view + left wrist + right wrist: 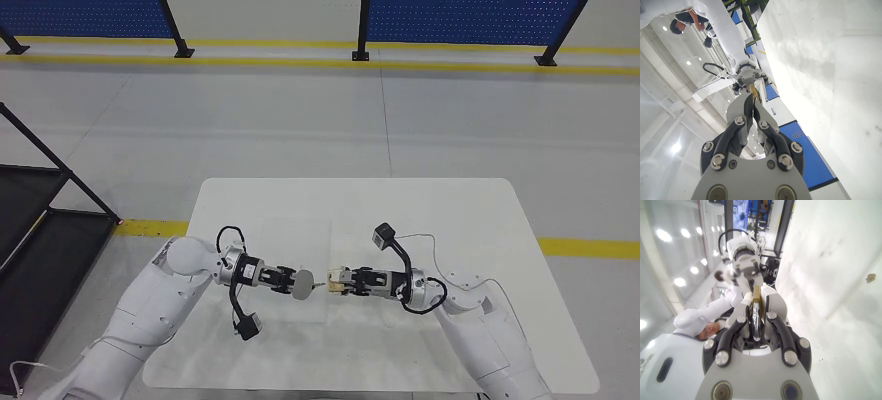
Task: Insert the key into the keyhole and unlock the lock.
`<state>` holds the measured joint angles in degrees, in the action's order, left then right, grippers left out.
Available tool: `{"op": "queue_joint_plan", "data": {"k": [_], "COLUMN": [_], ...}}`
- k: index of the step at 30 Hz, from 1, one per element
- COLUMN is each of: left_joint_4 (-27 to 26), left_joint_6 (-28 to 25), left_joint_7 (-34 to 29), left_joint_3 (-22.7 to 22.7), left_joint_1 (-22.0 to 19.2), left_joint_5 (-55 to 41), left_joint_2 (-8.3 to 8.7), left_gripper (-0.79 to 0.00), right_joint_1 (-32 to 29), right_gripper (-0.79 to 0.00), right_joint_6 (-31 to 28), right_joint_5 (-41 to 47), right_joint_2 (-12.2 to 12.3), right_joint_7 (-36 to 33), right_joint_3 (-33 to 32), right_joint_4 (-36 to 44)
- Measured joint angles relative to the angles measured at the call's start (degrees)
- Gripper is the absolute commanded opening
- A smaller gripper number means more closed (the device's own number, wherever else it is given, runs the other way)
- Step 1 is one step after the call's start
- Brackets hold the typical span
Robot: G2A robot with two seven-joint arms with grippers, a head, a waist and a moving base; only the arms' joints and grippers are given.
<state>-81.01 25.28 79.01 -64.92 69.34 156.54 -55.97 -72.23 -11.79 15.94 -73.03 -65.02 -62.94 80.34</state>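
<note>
The lock (755,317) has a body of brass, dull yellow and brushed, and a shackle of chromed metal — mirror-bright, smooth and reflective. The right gripper (756,294) has fingers (776,302) of white plastic, smooth with a soft gloss. The left gripper (753,101) has fingers (736,109) of matt grey metal, lined with black ribbed rubber pads (748,108). Both carry black linkage bars, smooth and semi-gloss, pinned with shiny steel screws, on bases of satin grey metal. The key (318,287) is too small to judge. The tabletop (819,56) is white and matt — smooth, with faint grey smudges and a few dark specks.
</note>
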Motion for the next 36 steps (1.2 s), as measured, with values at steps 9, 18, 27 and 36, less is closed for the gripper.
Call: {"op": "queue_joint_plan", "data": {"k": [9, 18, 27, 36], "left_joint_4": [0.7, 1.0, 1.1, 1.2], "left_joint_6": [0.4, 1.2, 2.1, 3.1], "left_joint_7": [-0.4, -1.2, -2.1, -3.1], "left_joint_3": [2.0, 3.9, 4.8, 5.6], "left_joint_1": [-1.1, -1.9, -2.3, -2.5], "left_joint_5": [-0.7, -1.7, -2.1, -2.5], "left_joint_2": [0.65, 1.26, 2.02, 2.62], "left_gripper": [-0.785, -0.785, -0.785, -0.785], "right_joint_1": [0.3, 0.6, 0.7, 1.0], "right_gripper": [-0.785, -0.785, -0.785, -0.785], "right_joint_6": [-0.4, -0.6, -0.9, -0.8], "right_joint_5": [0.9, 1.0, 1.5, 1.9], "right_joint_2": [0.3, 0.7, 1.0, 1.3], "right_joint_7": [0.0, 0.5, 0.9, 1.4], "right_joint_3": [0.6, 1.2, 1.5, 2.2], "right_joint_4": [-0.2, -0.2, -0.5, -0.7]}}
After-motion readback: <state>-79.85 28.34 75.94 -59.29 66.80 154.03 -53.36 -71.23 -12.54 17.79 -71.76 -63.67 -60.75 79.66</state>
